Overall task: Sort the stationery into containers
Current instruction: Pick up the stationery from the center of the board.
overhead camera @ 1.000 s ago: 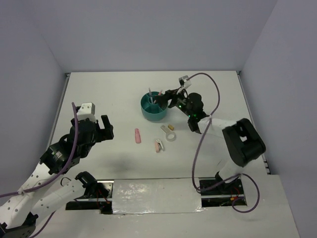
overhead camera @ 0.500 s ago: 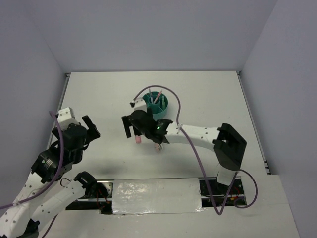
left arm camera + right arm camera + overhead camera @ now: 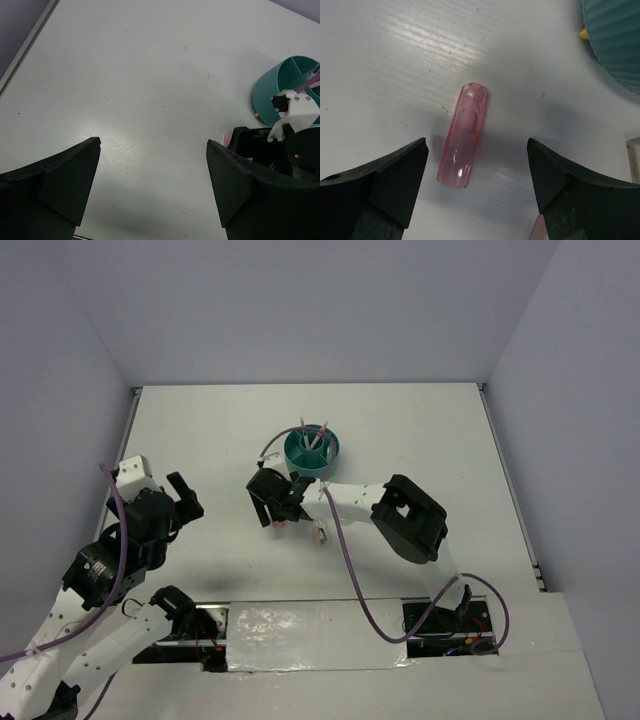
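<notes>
A translucent pink capsule (image 3: 465, 135) lies flat on the white table. My right gripper (image 3: 477, 167) is open just above it, one finger on each side, neither touching it. In the top view this gripper (image 3: 277, 510) hangs left of the pink-white clip (image 3: 320, 532) and below the round teal organiser (image 3: 312, 450). A pink pen and a grey pen (image 3: 315, 437) stand in the organiser. A small yellowish piece (image 3: 582, 33) lies against its wall. My left gripper (image 3: 185, 502) is open and empty over bare table at the left.
The right arm's forearm and elbow (image 3: 405, 515) stretch low across the table's middle. The organiser's ribbed wall (image 3: 615, 35) is close to the capsule's upper right. A pale item (image 3: 634, 157) shows at the right edge of the right wrist view.
My right gripper left the organiser, swung left and came down over the pink capsule. The left arm drew back toward the left and has held still since.
</notes>
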You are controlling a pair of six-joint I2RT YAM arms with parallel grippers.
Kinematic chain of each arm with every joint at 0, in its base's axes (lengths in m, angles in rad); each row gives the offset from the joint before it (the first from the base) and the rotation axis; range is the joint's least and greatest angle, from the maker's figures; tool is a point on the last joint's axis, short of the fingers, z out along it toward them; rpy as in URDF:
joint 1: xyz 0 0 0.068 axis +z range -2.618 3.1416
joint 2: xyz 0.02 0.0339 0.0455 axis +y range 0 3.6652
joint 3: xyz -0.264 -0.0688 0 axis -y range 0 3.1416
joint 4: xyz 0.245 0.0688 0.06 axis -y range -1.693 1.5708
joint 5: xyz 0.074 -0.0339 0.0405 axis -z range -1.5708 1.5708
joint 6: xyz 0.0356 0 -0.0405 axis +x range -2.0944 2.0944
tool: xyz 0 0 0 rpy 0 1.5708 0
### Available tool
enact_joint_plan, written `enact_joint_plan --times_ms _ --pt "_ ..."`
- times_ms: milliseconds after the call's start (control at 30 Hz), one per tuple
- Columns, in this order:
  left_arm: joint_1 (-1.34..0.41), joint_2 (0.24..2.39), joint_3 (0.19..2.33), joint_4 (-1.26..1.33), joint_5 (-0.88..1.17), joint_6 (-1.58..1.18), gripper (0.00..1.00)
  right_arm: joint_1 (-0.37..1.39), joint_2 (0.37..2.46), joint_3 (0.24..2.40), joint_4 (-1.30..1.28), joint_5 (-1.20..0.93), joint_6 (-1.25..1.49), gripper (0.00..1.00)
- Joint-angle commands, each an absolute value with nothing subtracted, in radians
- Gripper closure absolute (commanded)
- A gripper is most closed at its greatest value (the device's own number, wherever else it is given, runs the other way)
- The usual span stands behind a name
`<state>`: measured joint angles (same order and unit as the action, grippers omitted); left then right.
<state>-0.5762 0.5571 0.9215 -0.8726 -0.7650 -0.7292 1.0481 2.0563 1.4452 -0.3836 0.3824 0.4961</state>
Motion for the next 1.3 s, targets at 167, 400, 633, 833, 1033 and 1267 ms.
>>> enact_joint_plan --times_ms 167,400,633,833,1033,1267 --pt "-0.571 0.551 0.937 -0.827 -0.750 -0.693 0.01 1.039 2.134 1.552 -0.462 0.332 0.471 0.21" --pt "-0.569 0.548 0.937 -0.821 -0.744 -0.687 0.01 1.051 2.151 1.506 -0.486 0.245 0.459 0.47" --pt "-0.569 0.537 0.933 -0.816 -0.741 -0.683 0.01 1.052 2.122 1.428 -0.405 0.088 0.405 1.00" --pt "-0.569 0.531 0.930 -0.807 -0.729 -0.672 0.01 1.048 1.924 1.263 -0.096 -0.064 0.327 1.00" --pt "-0.569 0.528 0.928 -0.801 -0.721 -0.669 0.01 0.979 1.689 1.048 0.228 -0.097 0.296 1.00" --pt "-0.569 0.518 0.922 -0.782 -0.701 -0.652 0.01 0.720 1.442 0.700 0.747 -0.103 0.305 1.00"
